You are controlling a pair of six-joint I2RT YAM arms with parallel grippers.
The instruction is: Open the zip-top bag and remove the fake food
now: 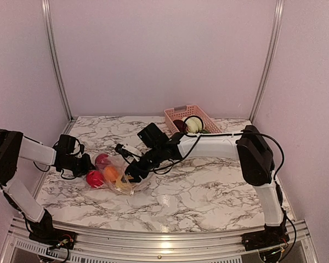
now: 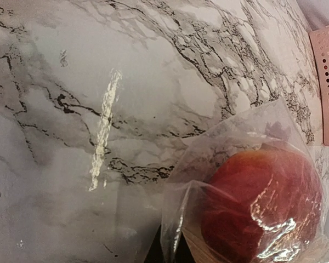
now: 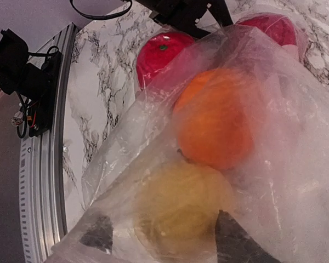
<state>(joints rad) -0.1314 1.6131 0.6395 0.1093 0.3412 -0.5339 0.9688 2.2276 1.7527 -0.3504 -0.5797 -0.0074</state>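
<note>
a white marble-patterned tabletop (image 1: 219,186) with dark veins stands between plain pale walls (image 1: 164,55) and metal corner posts (image 1: 55,60). the clear crinkly zip-top bag (image 1: 120,179) lies left of centre, its long axis slanting from far-left to near-right, with red, orange and yellow fake food (image 1: 111,173) inside; which end has the zip is unclear. the right gripper (image 3: 164,238) straddles the yellow piece, fingers wide apart. the left gripper (image 1: 83,164) sits at the bag's far-left end; it is shut.
</note>
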